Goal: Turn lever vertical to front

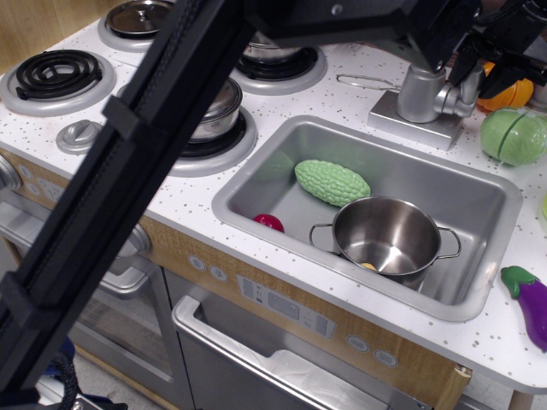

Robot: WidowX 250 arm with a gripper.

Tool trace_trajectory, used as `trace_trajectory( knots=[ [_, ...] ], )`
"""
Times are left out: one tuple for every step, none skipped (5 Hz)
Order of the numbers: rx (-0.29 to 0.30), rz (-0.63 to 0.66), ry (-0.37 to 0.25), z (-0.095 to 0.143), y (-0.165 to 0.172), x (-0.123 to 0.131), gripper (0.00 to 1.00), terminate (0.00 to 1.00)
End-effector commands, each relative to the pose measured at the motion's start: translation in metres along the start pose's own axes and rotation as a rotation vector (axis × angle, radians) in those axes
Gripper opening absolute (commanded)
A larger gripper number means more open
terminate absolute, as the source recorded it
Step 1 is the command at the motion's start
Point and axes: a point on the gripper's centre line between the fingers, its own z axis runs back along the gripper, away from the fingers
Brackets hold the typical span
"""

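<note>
One arm, black, slanting across the view from lower left to upper right. One gripper (484,70) at the top right corner, dark fingers (500,77) hanging down at either side of the lever (468,87). Cannot tell whether clamped on it or merely beside it: too dark and crowded there.

One lever, short and silver-grey, rising upright from a rounded elbow on one stubby cylinder (421,92), upper part hidden behind the gripper. Stands on one rectangular grey plate (408,120) just behind the sink's (256,175) back rim, near its middle.

One sink, holding one steel pot (389,235) with two loop handles, one bumpy green gourd (332,182) just beside the pot, and one red piece (268,222) at the front wall. One small yellow bit (368,266) inside the pot.

Four burners: one black coil (55,72), one with a lid (141,17), one bearing a second pot (218,107), one partly hidden (282,64). One round knob (79,135) in clear sight. One thin wire loop (367,82) left of the cylinder.

On the right of the counter: one orange pumpkin (513,90), one round green vegetable (513,135), one purple eggplant (532,301).

Small marks on the front panel (282,306), too small to read.
</note>
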Motion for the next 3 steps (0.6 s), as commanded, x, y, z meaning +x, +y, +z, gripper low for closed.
trace_trajectory(
  knots=[
    [-0.091,0.029,0.04,0.023,-0.001,0.0,0.0,0.0],
    [-0.12,0.047,0.085,0.021,-0.005,-0.008,0.0,0.0],
    [-0.132,0.052,0.112,0.016,-0.01,-0.013,0.0,0.0]
  ],
)
